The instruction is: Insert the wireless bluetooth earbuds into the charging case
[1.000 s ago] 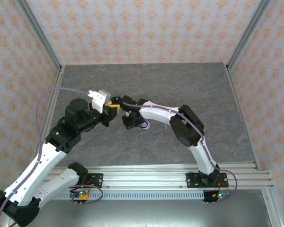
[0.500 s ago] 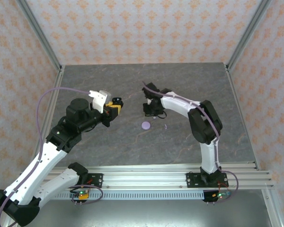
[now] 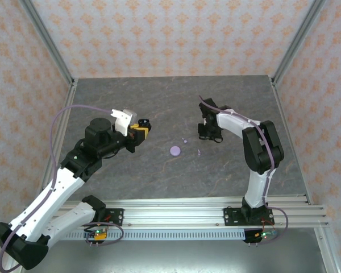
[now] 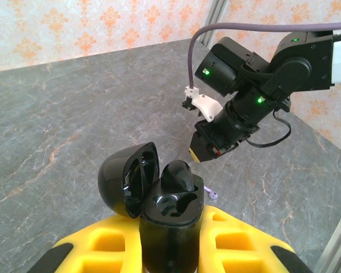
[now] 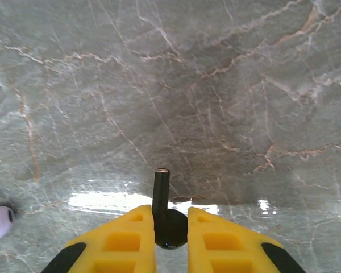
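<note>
My left gripper (image 3: 140, 129) (image 4: 170, 242) is shut on the black charging case (image 4: 169, 219), held upright with its lid (image 4: 128, 179) swung open to the left. One black earbud (image 4: 179, 173) sits in the case's far socket, while the near socket is hollow. To the right, above the table, my right gripper (image 3: 209, 134) (image 5: 170, 227) is shut on a second black earbud (image 5: 170, 224), its stem (image 5: 161, 185) sticking out past the yellow fingers. Two pale lavender earbuds (image 3: 184, 140) (image 3: 199, 152) lie on the table between the arms.
A round lavender disc (image 3: 175, 151) lies on the grey marble table (image 3: 176, 96) between the grippers. A lavender earbud (image 4: 213, 193) lies just beyond the case in the left wrist view, and another (image 5: 0, 222) sits at the left edge of the right wrist view. Patterned walls enclose the table.
My right arm has swung away from the left gripper to the right side of the table, uncovering the disc and lavender pieces. The left arm shifted only slightly.
</note>
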